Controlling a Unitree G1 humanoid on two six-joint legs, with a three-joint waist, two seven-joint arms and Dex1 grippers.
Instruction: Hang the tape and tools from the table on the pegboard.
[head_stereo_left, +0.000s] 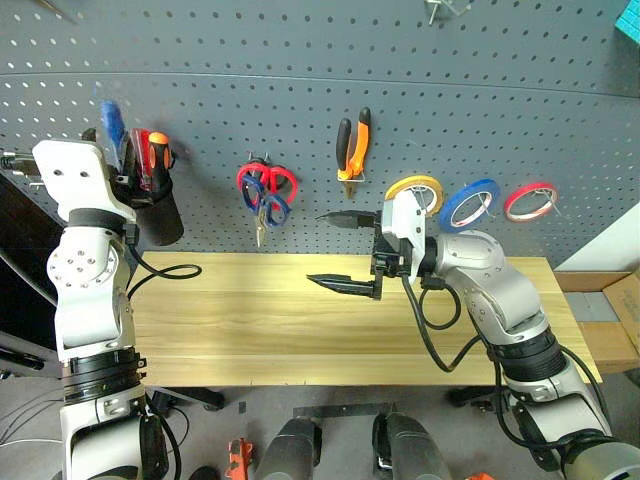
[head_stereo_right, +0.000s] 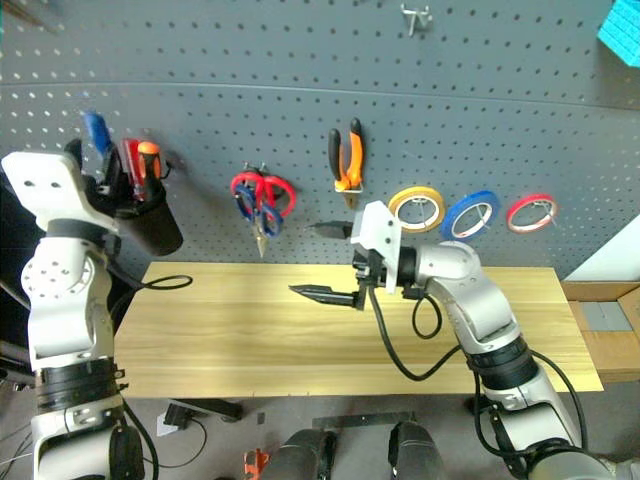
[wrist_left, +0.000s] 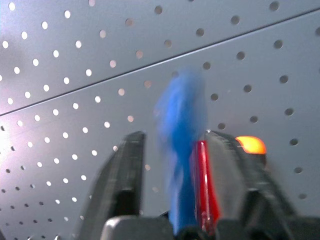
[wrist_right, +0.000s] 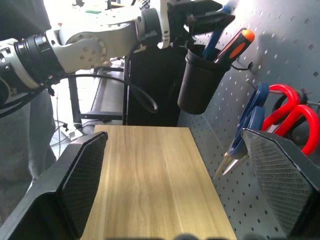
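Our left gripper (wrist_left: 172, 165) hovers at the black cup (head_stereo_right: 150, 225) hung at nine o'clock on the pegboard (head_stereo_left: 300, 90), its fingers (wrist_left: 122, 175) parted on either side of the blue-handled screwdriver (head_stereo_left: 111, 125), whose handle stands between them with a gap on one side; we cannot tell whether they touch it. A red-handled (head_stereo_left: 140, 150) and an orange-handled screwdriver (head_stereo_left: 158, 145) stand in the same cup. Our right gripper (head_stereo_left: 340, 252) hangs above the bare table (head_stereo_left: 260, 330) at centre, jaws wide apart and holding nothing. On the board we see the blue-handled scissors (head_stereo_left: 272, 208) with the red scissors (head_stereo_left: 262, 180), the pliers (head_stereo_left: 353, 145) at twelve o'clock, and at three o'clock the blue tape (head_stereo_left: 470, 203) between the yellow ring (head_stereo_left: 414, 190) and the red ring (head_stereo_left: 530, 200).
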